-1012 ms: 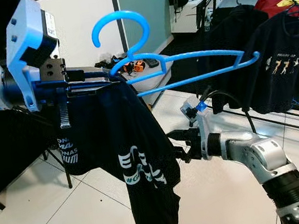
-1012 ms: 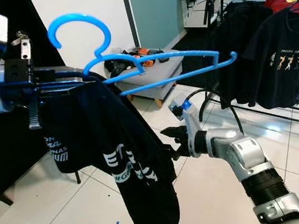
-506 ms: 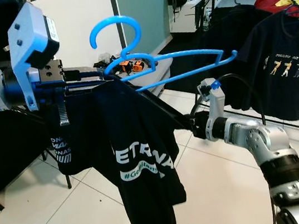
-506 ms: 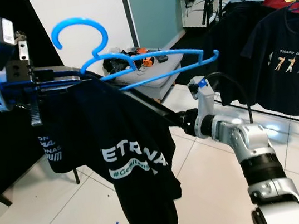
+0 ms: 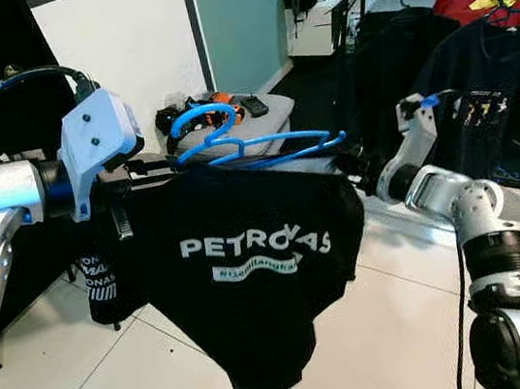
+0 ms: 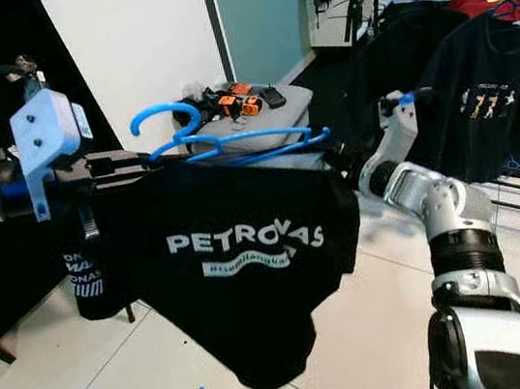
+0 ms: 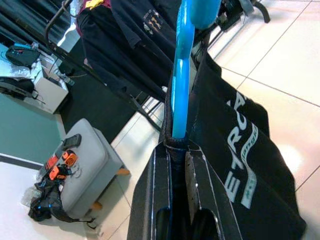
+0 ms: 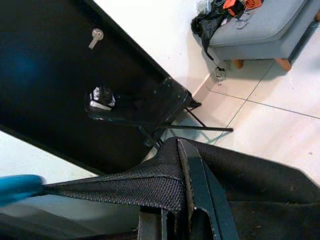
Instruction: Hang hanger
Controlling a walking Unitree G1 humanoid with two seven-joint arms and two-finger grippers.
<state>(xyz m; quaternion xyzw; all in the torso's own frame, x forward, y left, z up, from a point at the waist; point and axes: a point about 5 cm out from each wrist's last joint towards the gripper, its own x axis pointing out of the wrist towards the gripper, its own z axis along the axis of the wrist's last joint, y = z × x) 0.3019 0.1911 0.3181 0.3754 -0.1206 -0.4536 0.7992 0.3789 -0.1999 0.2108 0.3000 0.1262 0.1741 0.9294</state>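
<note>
The left tool (image 7: 177,150) clamps one end of the blue hanger (image 5: 262,145). The right tool (image 8: 175,205) pinches the black shirt (image 5: 262,272) at its other end.

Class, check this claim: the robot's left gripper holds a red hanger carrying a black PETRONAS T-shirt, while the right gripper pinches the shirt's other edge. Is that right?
Not quite. The hanger is blue, not red, as the left eye view shows. The rest holds: the left gripper grips it, the black PETRONAS T-shirt hangs from it, and the right gripper pinches the shirt's other edge.
</note>
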